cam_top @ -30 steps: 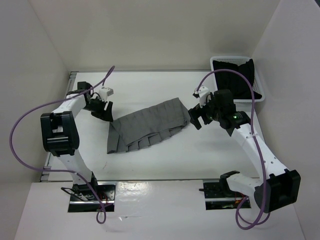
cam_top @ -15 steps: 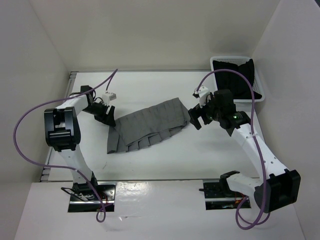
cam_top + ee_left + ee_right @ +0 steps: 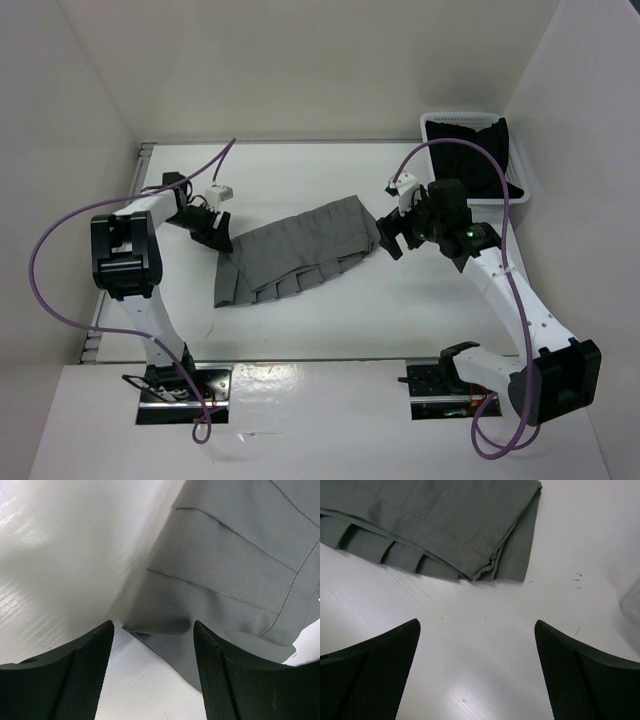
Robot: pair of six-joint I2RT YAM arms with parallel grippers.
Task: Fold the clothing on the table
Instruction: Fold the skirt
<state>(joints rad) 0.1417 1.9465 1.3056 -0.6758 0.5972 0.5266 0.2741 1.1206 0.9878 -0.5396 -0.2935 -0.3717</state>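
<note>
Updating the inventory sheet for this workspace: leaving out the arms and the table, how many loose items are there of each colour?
Grey: 1, the skirt
Black: 1, the cloth in the basket
White: 1, the basket
Total: 3

The grey pleated skirt [image 3: 435, 520] lies across the top of the view, flat on the white table [image 3: 480, 645], layered, with its folded end toward the upper right. The right gripper [image 3: 476, 625] hangs just short of it, its 2 black fingers [image 3: 375, 665] spread wide over bare tabletop, touching nothing. A few dark specks [image 3: 577, 577] mark the surface; the pale shape [image 3: 632, 600] at the right edge is possibly a container rim.
</note>
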